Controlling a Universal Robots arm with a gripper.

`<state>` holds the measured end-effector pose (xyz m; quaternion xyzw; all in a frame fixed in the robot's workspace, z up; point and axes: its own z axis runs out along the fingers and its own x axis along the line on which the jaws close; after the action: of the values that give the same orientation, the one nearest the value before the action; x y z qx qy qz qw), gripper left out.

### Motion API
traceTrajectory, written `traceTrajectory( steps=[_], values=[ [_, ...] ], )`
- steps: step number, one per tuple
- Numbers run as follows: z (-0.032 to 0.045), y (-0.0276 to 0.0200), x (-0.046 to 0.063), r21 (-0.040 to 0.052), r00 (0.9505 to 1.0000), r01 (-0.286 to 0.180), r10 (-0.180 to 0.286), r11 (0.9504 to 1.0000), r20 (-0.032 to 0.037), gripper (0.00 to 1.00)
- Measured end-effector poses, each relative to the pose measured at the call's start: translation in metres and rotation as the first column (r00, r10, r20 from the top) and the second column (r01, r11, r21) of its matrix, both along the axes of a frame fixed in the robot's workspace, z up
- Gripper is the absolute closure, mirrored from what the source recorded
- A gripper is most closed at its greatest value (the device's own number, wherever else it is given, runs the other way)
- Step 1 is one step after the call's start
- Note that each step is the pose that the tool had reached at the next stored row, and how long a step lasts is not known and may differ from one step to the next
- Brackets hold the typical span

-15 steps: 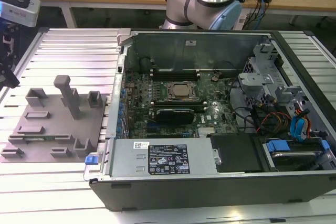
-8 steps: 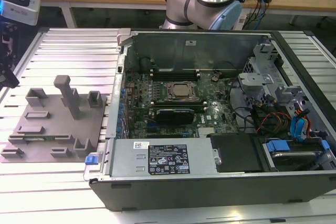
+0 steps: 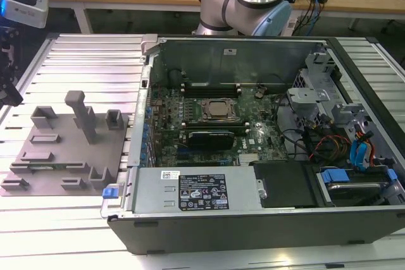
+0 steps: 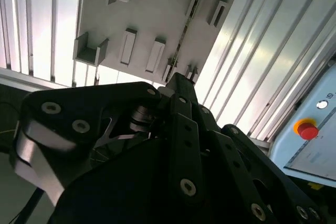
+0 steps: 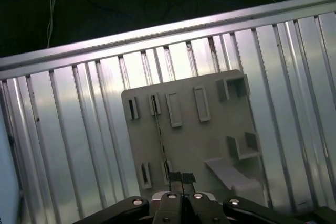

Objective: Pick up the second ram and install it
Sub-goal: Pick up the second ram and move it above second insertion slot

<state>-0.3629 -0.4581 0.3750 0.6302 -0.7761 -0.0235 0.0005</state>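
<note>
Grey plastic forms the holder tray [image 3: 60, 156], which lies flat on the ribbed aluminium table [image 3: 82, 61]; all positions below are given relative to this tray. The second ram [image 5: 161, 140] stands on its edge in the tray and appears in the first wrist view as a thin dark line running between narrow slots along one side of the tray floor. In the second wrist view it crosses the same run of slots toward the tray edge nearest the camera. The gripper [image 5: 181, 177] hangs above that edge of the tray, with its two black fingertips [image 5: 176, 178] pressed together and nothing visible between them. The second ram is well below the fingertips, not in contact with them. A raised post [image 3: 82, 115] stands on the tray, well apart from the second ram. On the exterior view's right of the tray, just beside it, sits the open computer case [image 3: 190, 210], with the motherboard [image 3: 209, 128] inside.
</note>
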Motion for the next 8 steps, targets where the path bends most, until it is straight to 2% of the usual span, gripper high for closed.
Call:
traceTrajectory(
  steps=[8],
  values=[
    [0.0,0.0,0.0,0.0001,0.9971,-0.076,0.076,0.9971,0.0,0.92]
  ],
)
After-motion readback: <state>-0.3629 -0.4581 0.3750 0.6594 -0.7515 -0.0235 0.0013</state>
